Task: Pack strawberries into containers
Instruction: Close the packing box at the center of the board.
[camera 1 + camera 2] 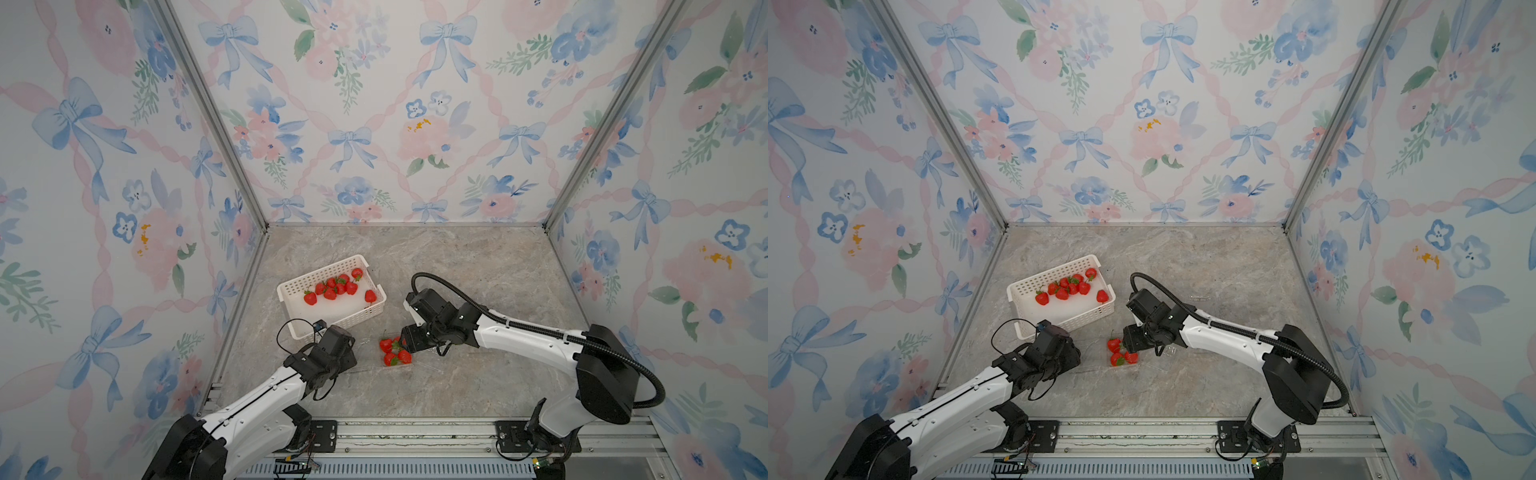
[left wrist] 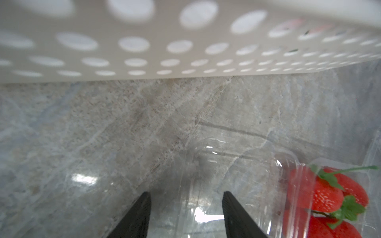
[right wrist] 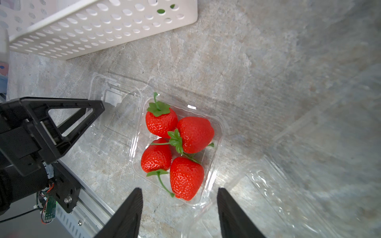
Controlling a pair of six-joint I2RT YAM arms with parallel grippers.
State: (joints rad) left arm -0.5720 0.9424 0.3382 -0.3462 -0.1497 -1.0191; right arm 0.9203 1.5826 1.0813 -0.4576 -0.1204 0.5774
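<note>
A clear container (image 3: 221,156) sits mid-table holding several strawberries (image 3: 186,136), seen in both top views (image 1: 395,351) (image 1: 1119,352). Its clear lid (image 3: 115,115) lies flapped open toward the left arm. My left gripper (image 2: 186,194) is open low over that lid, the clear plastic (image 2: 206,164) showing between its fingers; one finger (image 3: 94,107) shows in the right wrist view. My right gripper (image 3: 179,189) hangs open just above the container's near corner, holding nothing. More strawberries (image 1: 338,286) lie in the white basket (image 1: 320,270).
The perforated white basket (image 2: 185,61) stands close in front of my left gripper, and its corner (image 3: 103,31) shows in the right wrist view. A second clear empty container (image 3: 278,195) lies beside the filled one. Floral walls enclose the marble table.
</note>
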